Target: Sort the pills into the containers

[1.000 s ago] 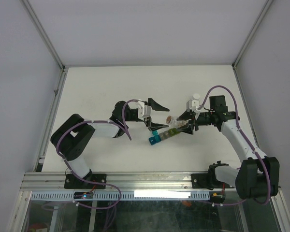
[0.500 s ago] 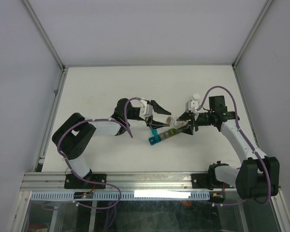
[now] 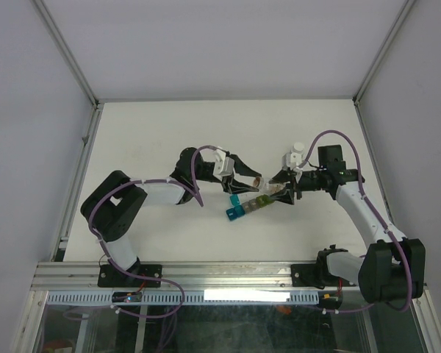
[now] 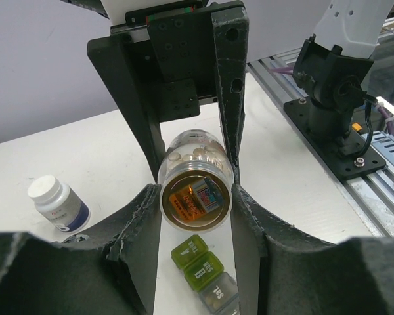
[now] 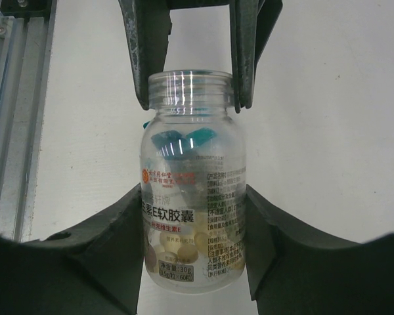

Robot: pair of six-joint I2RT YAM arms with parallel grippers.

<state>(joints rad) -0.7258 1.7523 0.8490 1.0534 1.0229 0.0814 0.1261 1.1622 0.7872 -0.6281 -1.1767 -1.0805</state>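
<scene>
A small clear bottle (image 3: 270,190) with pale pills inside lies nearly level above the table, held in my right gripper (image 3: 281,190), whose pads press both sides of its body (image 5: 194,216). Its round tan end (image 4: 196,200) points at my left gripper (image 3: 248,179). My left gripper's fingers (image 5: 243,79) are closed against both sides of that end. The containers (image 3: 246,206) are a strip of blue, teal, grey and green cubes on the table, just below the bottle. Their green cubes show in the left wrist view (image 4: 200,262).
A small white bottle with a white cap (image 3: 297,151) stands behind the right gripper, and shows at the left of the left wrist view (image 4: 56,205). The right arm's base (image 4: 335,98) and the near-edge rail (image 5: 6,98) lie close by.
My left gripper has barely moved, but its fingers have narrowed from wide open to closed on the tan end. The right gripper and bottle have stayed almost still.
</scene>
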